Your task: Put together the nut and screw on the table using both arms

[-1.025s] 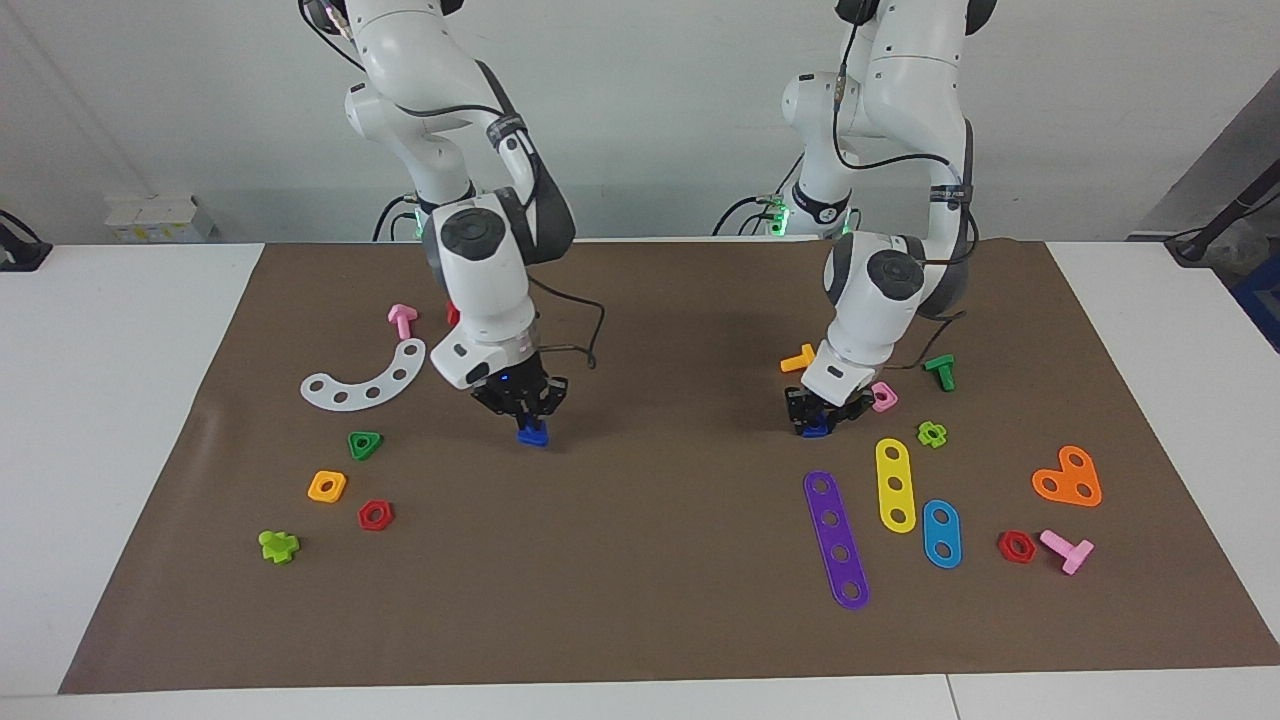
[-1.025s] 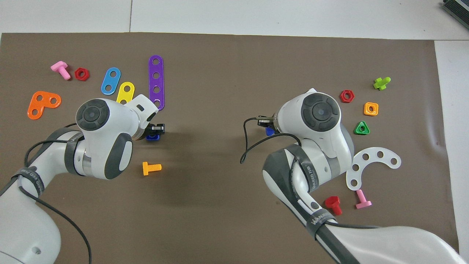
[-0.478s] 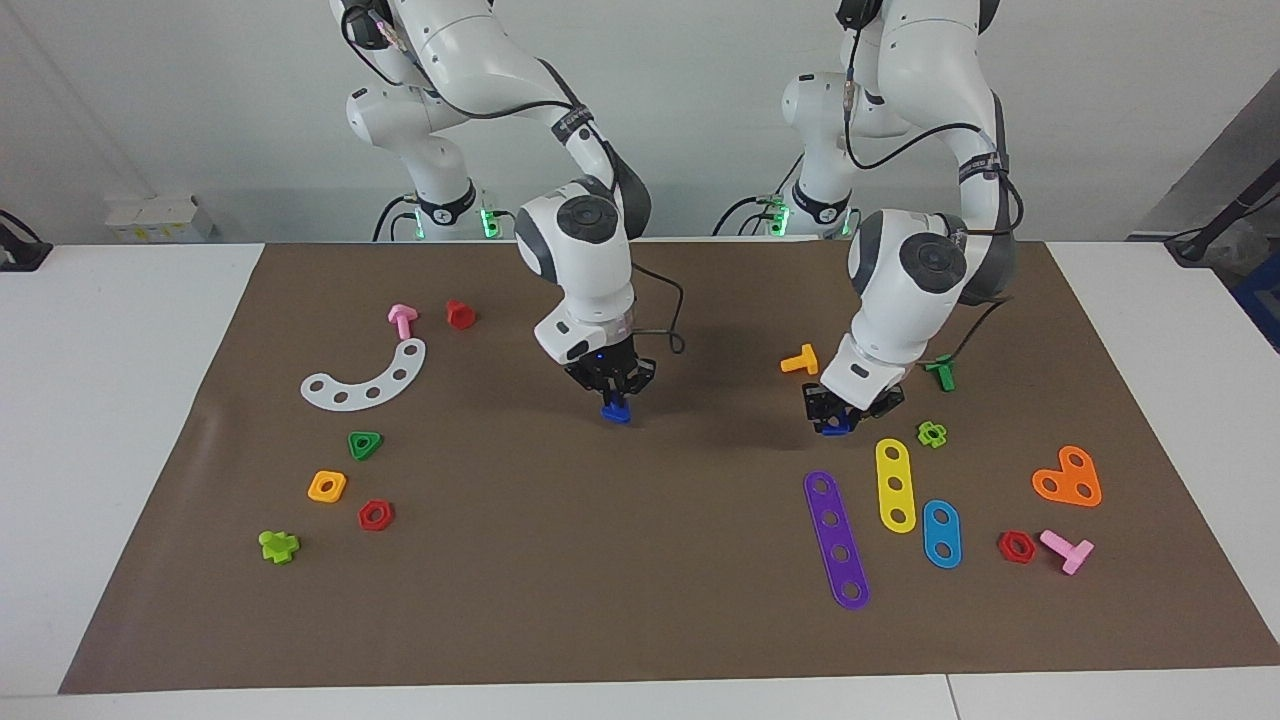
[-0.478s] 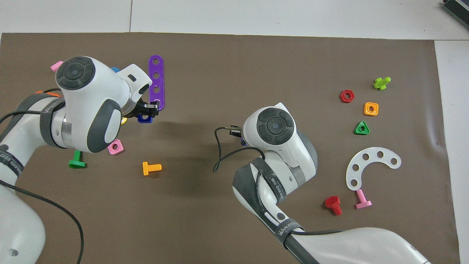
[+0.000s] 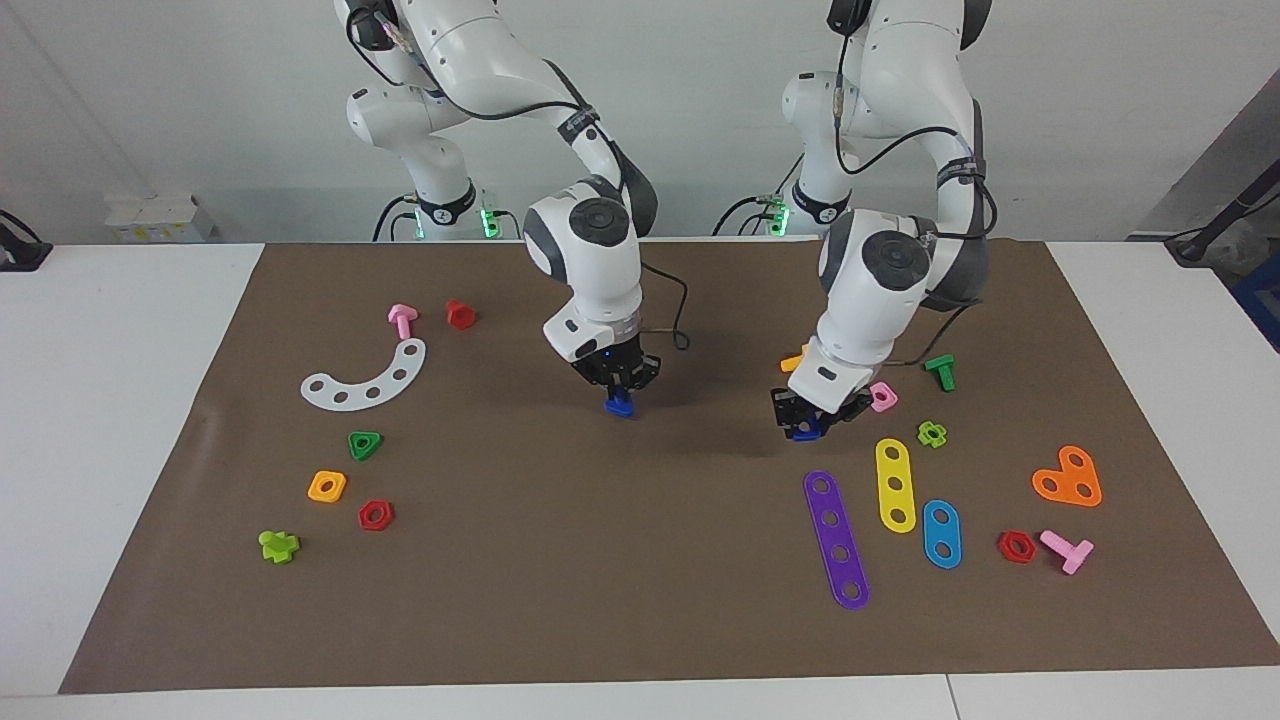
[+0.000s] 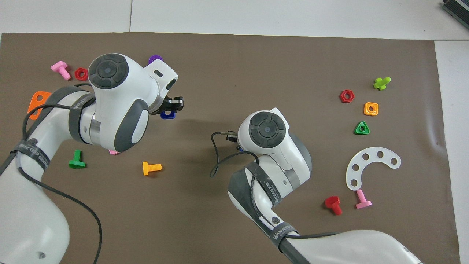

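Facing view: the screw (image 5: pixel 620 405) is pinched by the right gripper (image 5: pixel 619 388) above the mat (image 5: pixel 640 560). The nut (image 5: pixel 806 431) is pinched by the left gripper (image 5: pixel 806 417), near the purple strip (image 5: pixel 836 540).

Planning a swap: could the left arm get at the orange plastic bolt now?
Probably not yet: the left hand is shut on the dark-blue square nut. The orange plastic bolt lies uncovered, close beside that arm.

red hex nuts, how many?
2. One red nut by the orange square nut, right arm's end; another by the pink bolt, left arm's end. Others may be hidden.
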